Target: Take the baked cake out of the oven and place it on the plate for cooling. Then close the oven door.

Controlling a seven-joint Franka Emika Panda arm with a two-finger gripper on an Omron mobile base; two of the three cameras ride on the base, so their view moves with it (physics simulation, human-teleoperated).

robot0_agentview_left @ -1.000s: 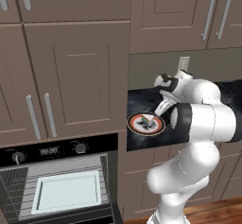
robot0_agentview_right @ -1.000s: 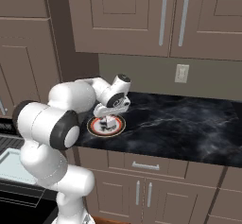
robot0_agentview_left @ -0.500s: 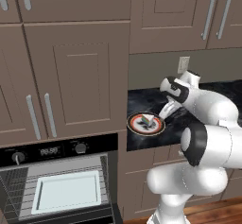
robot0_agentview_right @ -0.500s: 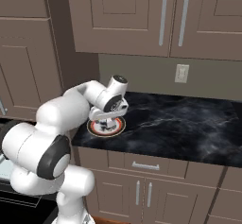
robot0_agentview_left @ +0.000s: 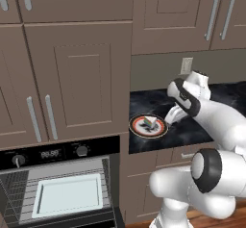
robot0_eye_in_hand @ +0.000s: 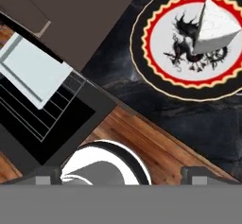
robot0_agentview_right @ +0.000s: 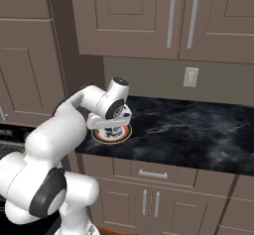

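Arm swung right; baked cake (robot0_eye_in_hand: 215, 27) on plate (robot0_eye_in_hand: 156, 67) (off-centre).

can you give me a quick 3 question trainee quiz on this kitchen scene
1. True or false: the cake lies on the plate.
2. Multiple choice: what sits on the rack in the oven? A) a pale tray B) a red pot C) a loaf
3. Fill in: the oven door is ____ (open/shut), so that step of the task is left.

Key
1. True. The wedge rests on the plate, toward one side of the dark pattern, and the open gripper is clear of it.
2. A. The tray lies flat on the rack.
3. Open.
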